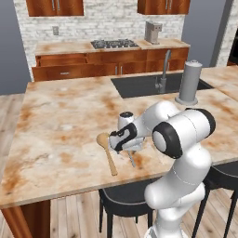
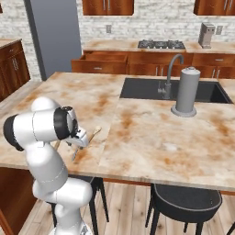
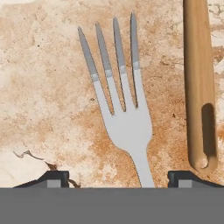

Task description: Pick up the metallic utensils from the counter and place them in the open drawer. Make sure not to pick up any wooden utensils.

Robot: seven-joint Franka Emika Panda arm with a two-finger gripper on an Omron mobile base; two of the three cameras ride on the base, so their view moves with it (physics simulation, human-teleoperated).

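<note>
A slim silver fork (image 3: 124,127) lies flat on the beige marbled counter (image 1: 60,121), tines pointing away from the hand. My gripper (image 3: 118,178) hangs low over its handle, open, with one fingertip on each side of the handle and a gap to each. From the base views the gripper (image 1: 128,148) (image 2: 78,141) is down at the counter's near edge, and the fork's handle (image 1: 132,160) sticks out below it. A tan wooden spoon (image 1: 107,152) (image 3: 199,87) lies right beside the fork. The open drawer (image 1: 62,59) (image 2: 103,56) is in the far cabinets.
A dark sink (image 1: 148,84) with a faucet (image 1: 162,74) is set into the counter. A tall grey canister (image 1: 189,82) stands at the sink's right. Black stools (image 1: 125,200) stand under the near edge. A stove (image 1: 114,44) and a coffee machine (image 1: 152,31) are on the back counter.
</note>
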